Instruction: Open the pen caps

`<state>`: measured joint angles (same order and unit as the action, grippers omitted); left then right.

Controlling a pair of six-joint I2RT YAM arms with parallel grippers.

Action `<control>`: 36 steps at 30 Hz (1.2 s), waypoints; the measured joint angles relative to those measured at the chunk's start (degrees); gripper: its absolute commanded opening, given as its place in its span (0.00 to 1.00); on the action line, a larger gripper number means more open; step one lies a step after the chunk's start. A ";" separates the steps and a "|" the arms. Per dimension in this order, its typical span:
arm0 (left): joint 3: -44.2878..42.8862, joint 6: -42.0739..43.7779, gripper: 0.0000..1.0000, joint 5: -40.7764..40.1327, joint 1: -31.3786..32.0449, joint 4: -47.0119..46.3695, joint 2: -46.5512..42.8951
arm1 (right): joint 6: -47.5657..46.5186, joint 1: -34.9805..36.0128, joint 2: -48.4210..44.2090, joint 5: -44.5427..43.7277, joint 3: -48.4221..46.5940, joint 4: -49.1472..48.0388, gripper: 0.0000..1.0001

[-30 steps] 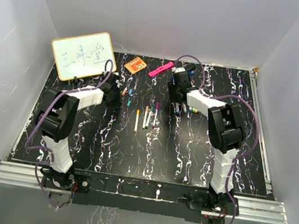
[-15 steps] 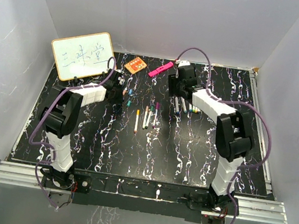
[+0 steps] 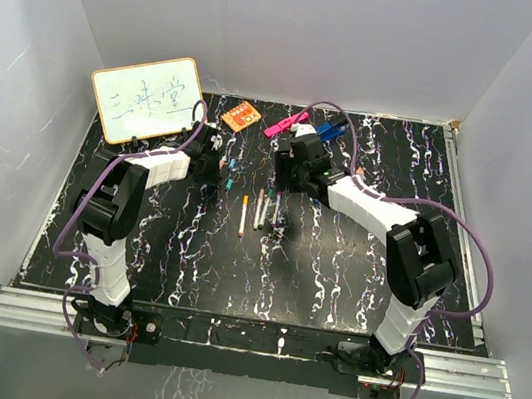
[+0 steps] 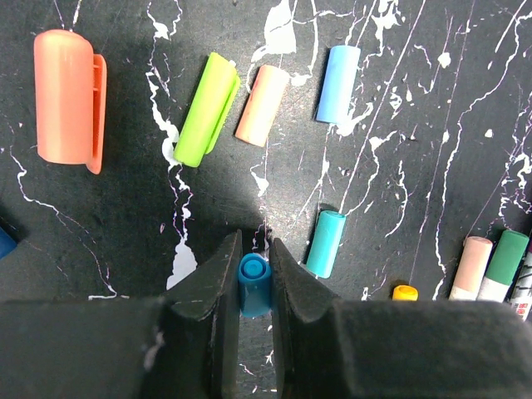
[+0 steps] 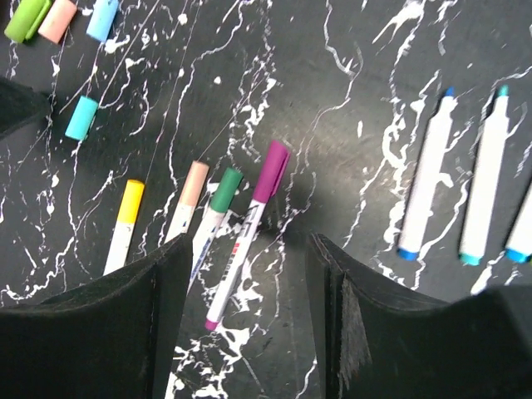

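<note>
Left fingers point(image 4: 209, 287): pressed together on a little blue cap point(image 4: 253, 287). The cap sits upright between them, with its open end showing.

Right fingers point(image 5: 166, 307): spread wide with nothing between them. They hang over the row of pens in the middle of the tabletop point(image 3: 336, 271).

Caps that are off: a big orange cap point(image 4: 66, 96), a green cap point(image 4: 206, 108), a peach cap point(image 4: 262, 105), a light blue cap point(image 4: 338, 72) and a teal cap point(image 4: 326, 243). They lie apart on the left side of the tabletop, to the left of the pens.

Caps that are on: a yellow cap point(image 5: 130, 202), a pink cap point(image 5: 194, 184), a green-capped pen point(image 5: 224, 189) and a purple cap point(image 5: 271, 169). These four pens lie side by side, and the purple one is closest to the gap between my right fingers.

Open pens: two white pens with bare tips, one blue point(image 5: 428, 174) and one teal point(image 5: 486, 179), and another blue one at the edge of my view, lie to the right of the capped ones.

Step I think I am on: put the blue cap down with the other loose caps, then start on the purple pen.

How to do it well: I would drop the blue cap on a bare spot, not on top of the teal cap just beside it. For the purple pen, I would turn my right fingers across the white body and go straight down. Then my left fingers can pinch only the cap and pull along the pen, not sideways.

Watch out: the pens lie close together, so wide fingers may bump the green one and roll it.
</note>
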<state>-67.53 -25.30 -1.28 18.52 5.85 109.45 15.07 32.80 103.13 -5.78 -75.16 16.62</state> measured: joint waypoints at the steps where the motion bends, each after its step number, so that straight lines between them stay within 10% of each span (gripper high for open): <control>1: 0.00 0.00 0.16 0.00 0.00 0.02 0.00 | 0.59 0.50 0.07 -0.02 0.35 0.35 0.54; 22: -0.22 -0.24 0.31 -0.72 0.09 0.61 -0.20 | 6.25 4.98 3.78 -3.13 1.16 2.58 0.52; 33: 6.16 -1.99 0.97 -5.70 0.09 -1.60 -19.89 | 6.51 5.09 7.72 -4.63 1.16 3.23 0.49; 36: 8.41 -2.80 0.99 -5.99 0.09 -4.00 -26.51 | 6.51 5.09 7.78 -5.01 1.16 3.39 0.48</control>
<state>-59.11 -28.10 -7.27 18.61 1.85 82.94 21.58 37.89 110.91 -10.79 -74.00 20.01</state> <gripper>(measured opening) 0.964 0.491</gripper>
